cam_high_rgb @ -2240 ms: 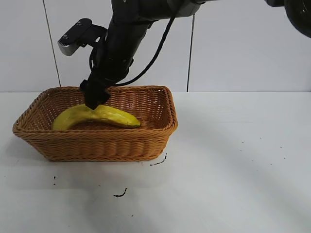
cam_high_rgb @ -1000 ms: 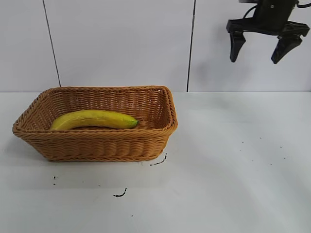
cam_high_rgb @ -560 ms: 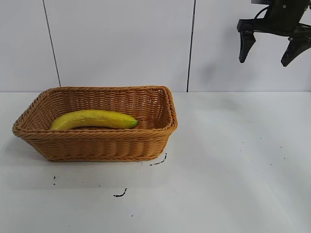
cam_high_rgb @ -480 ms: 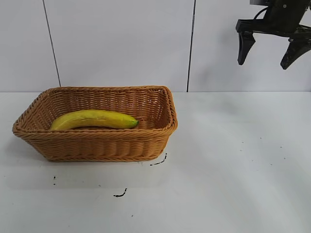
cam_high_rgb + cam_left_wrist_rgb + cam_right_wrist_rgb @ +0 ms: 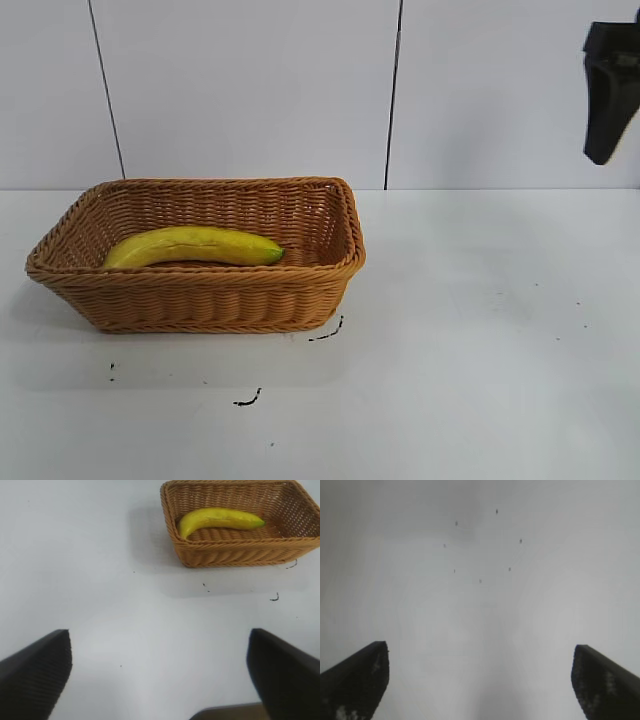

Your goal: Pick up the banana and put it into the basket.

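Your left end effector [image 5: 160, 680] hangs over the white bench [image 5: 100, 580], its two dark fingers [image 5: 35, 675] spread wide with nothing between them. Well beyond it stands the basket [image 5: 235, 555], the banana [image 5: 220, 519] lying lengthwise inside. Small dark specks [image 5: 275, 597] mark the bench near the basket.

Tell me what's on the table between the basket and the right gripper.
Nothing but bare white table with tiny dark specks, in the exterior view, between basket and open right gripper.
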Controlling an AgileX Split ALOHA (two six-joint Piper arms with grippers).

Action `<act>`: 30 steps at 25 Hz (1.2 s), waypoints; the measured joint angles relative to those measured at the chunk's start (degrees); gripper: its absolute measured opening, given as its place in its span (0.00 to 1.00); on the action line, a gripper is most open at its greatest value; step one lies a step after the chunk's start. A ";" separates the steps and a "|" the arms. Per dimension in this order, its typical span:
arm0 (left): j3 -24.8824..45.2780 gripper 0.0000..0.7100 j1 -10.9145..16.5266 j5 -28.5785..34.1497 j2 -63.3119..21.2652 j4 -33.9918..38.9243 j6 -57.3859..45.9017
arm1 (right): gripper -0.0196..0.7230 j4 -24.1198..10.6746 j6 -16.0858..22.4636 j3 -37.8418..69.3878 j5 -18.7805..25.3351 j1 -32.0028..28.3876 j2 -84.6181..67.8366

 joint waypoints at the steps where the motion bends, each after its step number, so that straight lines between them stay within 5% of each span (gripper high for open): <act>1: 0.00 0.97 0.00 0.00 0.00 0.00 0.00 | 0.96 0.00 -0.38 3.35 0.00 0.00 -3.16; 6: 0.00 0.97 0.00 0.00 0.00 0.00 0.00 | 0.96 0.35 -1.62 18.37 -0.78 0.00 -21.37; 14: 0.00 0.97 0.00 0.00 0.00 0.00 0.00 | 0.96 0.27 -1.70 41.17 -10.17 0.00 -51.41; 30: 0.00 0.97 0.00 0.00 0.00 0.00 0.00 | 0.96 0.37 -1.70 42.33 -10.19 0.17 -86.25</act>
